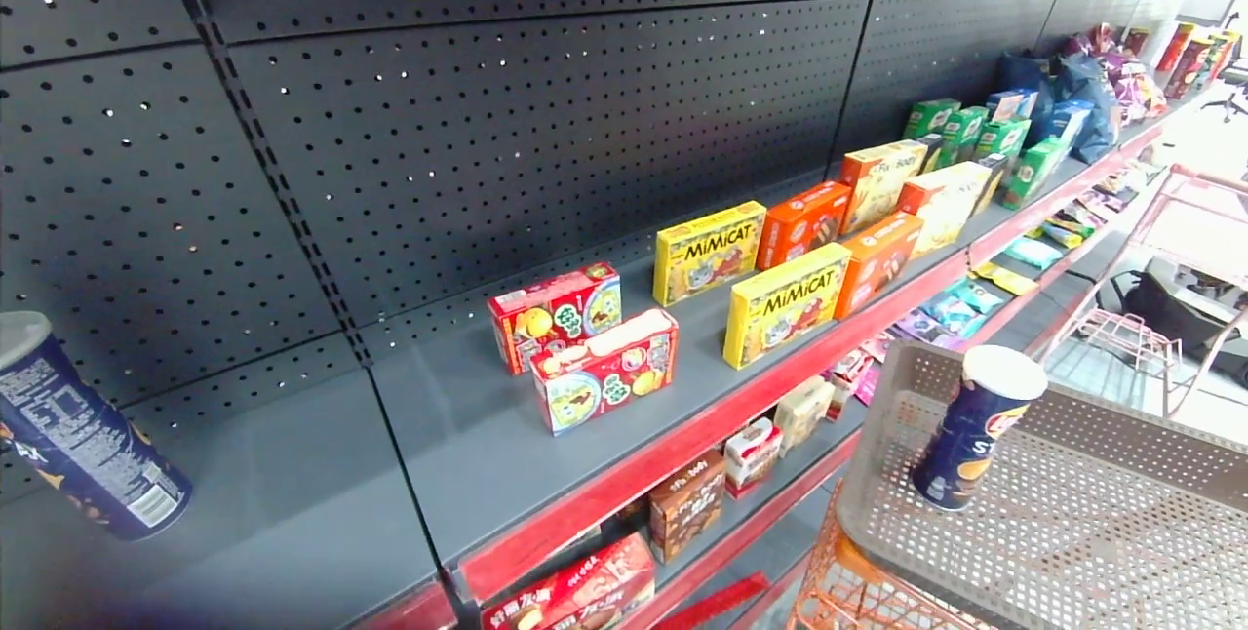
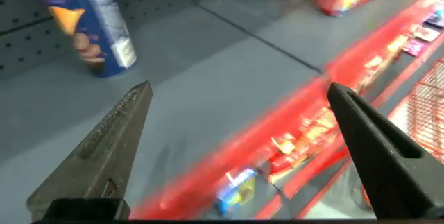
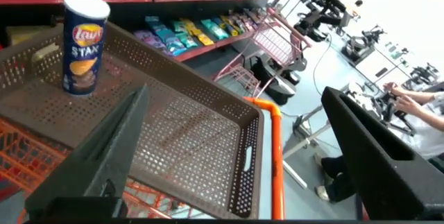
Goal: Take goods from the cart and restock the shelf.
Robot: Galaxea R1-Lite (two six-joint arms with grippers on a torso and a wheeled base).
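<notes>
- shelved can [image 1: 83,430]: stands at the far left of the shelf [image 1: 292,493], near the pegboard back; the head view's edge cuts off its left side.
- left end effector [image 2: 239,91]: jaws spread wide, holding nothing, above bare shelf and well apart from that can; the lower-shelf goods beneath it are too blurred to name.
- red boxes [image 1: 585,342] and yellow boxes [image 1: 780,303]: paired rows mid-shelf.
- basket can [image 1: 975,430]: upright in the grey basket [image 1: 882,435] atop the cart [image 1: 838,591]. probably a light, stiff tube, smooth and easily tipped; best taken across mid-body with a gentle squeeze.
- right end effector [image 3: 237,93]: jaws apart, empty, above the basket, with the can off to one side.
</notes>
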